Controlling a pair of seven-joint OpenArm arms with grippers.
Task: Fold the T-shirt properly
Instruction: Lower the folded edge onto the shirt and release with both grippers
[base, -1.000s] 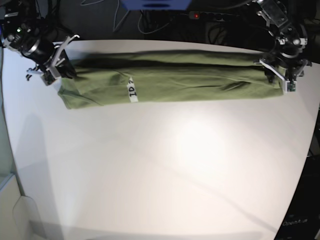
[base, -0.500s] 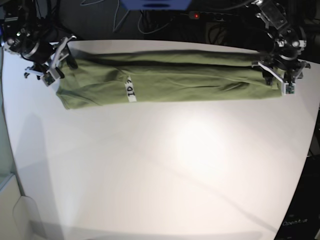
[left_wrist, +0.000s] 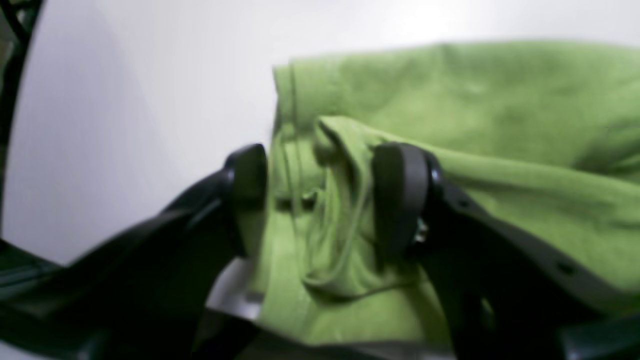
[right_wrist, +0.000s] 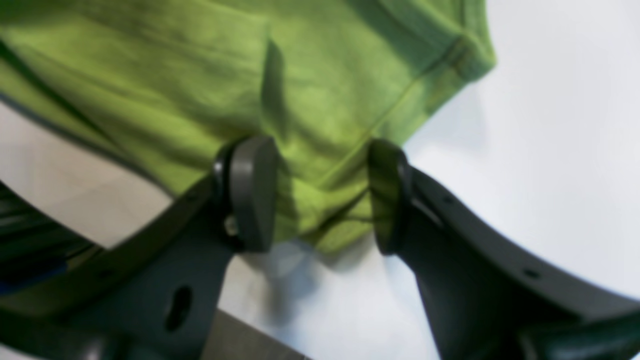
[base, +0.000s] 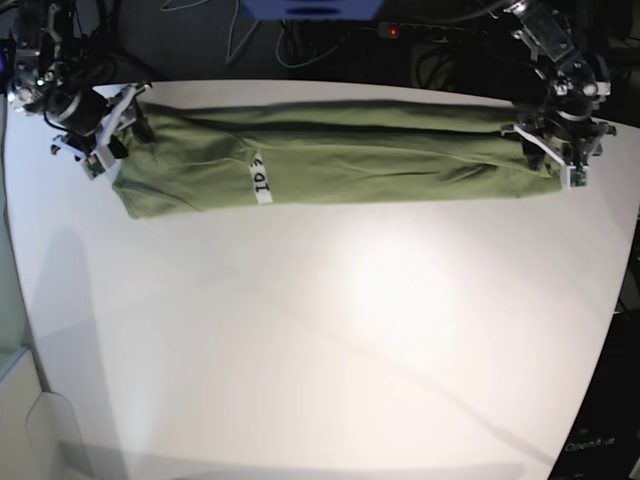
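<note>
Table (base: 330, 340): broad, white and bare in front of me, with dark clutter and cables along its far edge.
Shirt (base: 340, 160): one olive shirt, lying along the table's far side as a long narrow band, already doubled lengthwise, with its ends at my two grippers.
Tag (base: 262, 181): one small white tag near the band's middle-left in the base view, facing up.
Left gripper (left_wrist: 320, 197): jaws stand apart with bunched hem and loose folds between them; the pads are not pinching, so I read it as released over the cloth, not gripping.
Right gripper (right_wrist: 320, 195): jaws apart, straddling the corner of the other end; cloth lies between the pads but neither presses it, so it is let go.
Step in hand: I judge the lengthwise fold is laid down and the crosswise fold comes next.
Doing it well: I should take every layer at each end, not just the top one, and pinch close to the edge. The left end is rumpled, so I would smooth or regrip there first. Both ends should lift level, so the band stays straight and the edges meet.
Count: one table, one shirt, one tag, two grippers.
</note>
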